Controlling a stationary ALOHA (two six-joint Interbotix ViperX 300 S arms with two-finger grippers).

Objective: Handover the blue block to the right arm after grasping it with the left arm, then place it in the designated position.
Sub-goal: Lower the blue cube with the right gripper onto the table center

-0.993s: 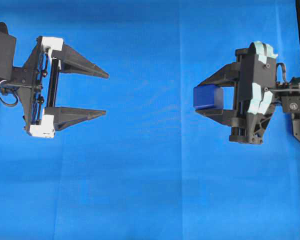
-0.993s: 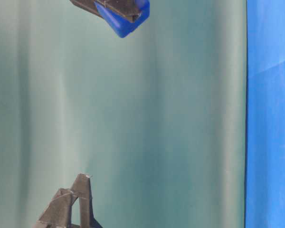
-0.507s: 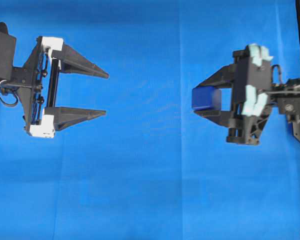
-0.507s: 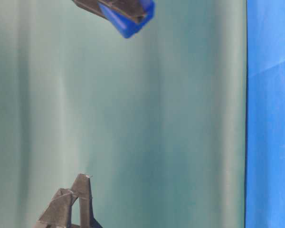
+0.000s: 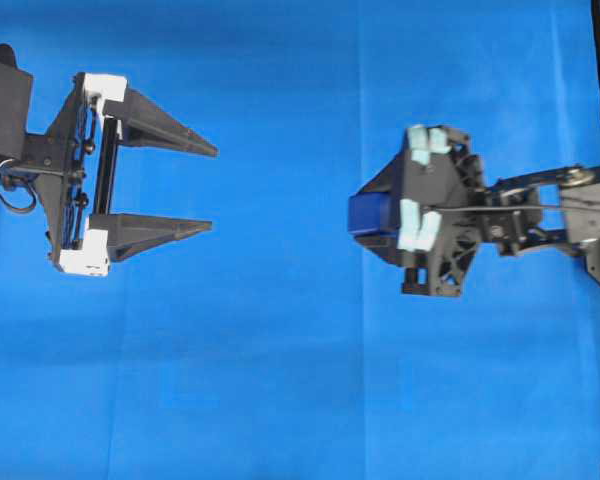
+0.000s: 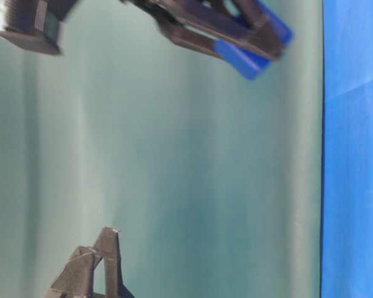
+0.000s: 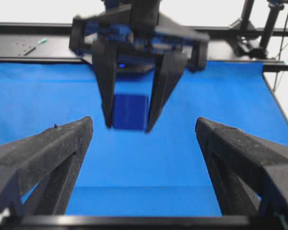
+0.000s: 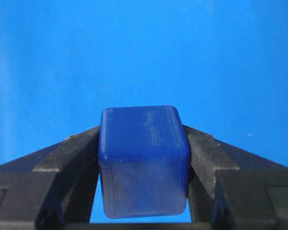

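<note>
Hidden: from overhead, the right arm's black end effector [image 5: 372, 213] covers part of the small dark-blue cube [image 5: 364, 212]; table-level view is blurred.
Block: clamped between its 2 fingers, above the bright blue cloth [image 5: 280, 350].
Change: it has moved leftward and tilted down.
Left arm's white-cornered end effector [image 5: 212, 188]: spread wide, empty, unmoved.

Overall light: bright and even, the blue cloth [image 5: 280, 350] strongly saturated.
Shadows: faint, soft darker patches on the cloth in the overhead view.
Glare: white, washed-out background along the top of the left wrist view.
Motion blur: the right claw [image 6: 252, 46] smeared in the table-level view; its upper body soft in the left wrist view.
Focus: the blue block [image 8: 143, 163] sharp in the right wrist view, its lower face hazy.
</note>
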